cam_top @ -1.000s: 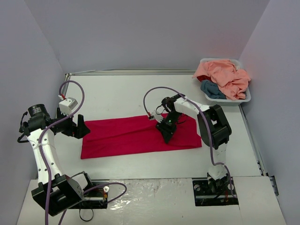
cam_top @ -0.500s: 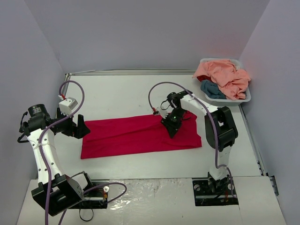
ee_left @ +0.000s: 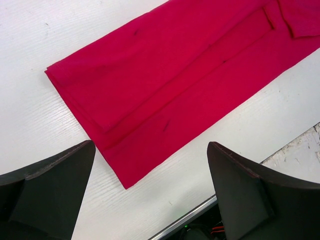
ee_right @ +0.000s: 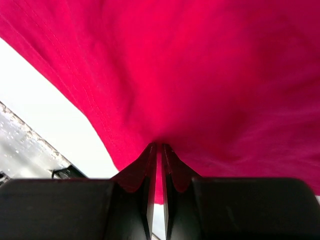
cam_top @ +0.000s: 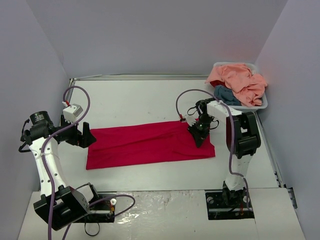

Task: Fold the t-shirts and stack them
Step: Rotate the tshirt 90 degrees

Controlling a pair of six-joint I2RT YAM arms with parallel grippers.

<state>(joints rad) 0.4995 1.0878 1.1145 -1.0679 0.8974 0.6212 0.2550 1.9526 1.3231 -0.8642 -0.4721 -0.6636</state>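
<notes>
Observer: top view. Crimson-red cloth t-shirt (cam_top: 145,145), a long strip, lies flat on white table (cam_top: 130,100), long axis left-right. Right gripper (cam_top: 200,140) is on its right end and left gripper (cam_top: 85,136) is just off its left end.

Checker: pincers?

Observer: left wrist view. Jaws wide, empty, shirt's left corner ahead. Right wrist view. Fingertips (ee_right: 150,152) nearly closed, sliding over the shirt. The right gripper goes rightward. Peach-pink shirt (cam_top: 240,82) and teal-blue shirt (cam_top: 226,95) are in white plastic basket (cam_top: 263,104), beyond the red shirt's right end.
</notes>
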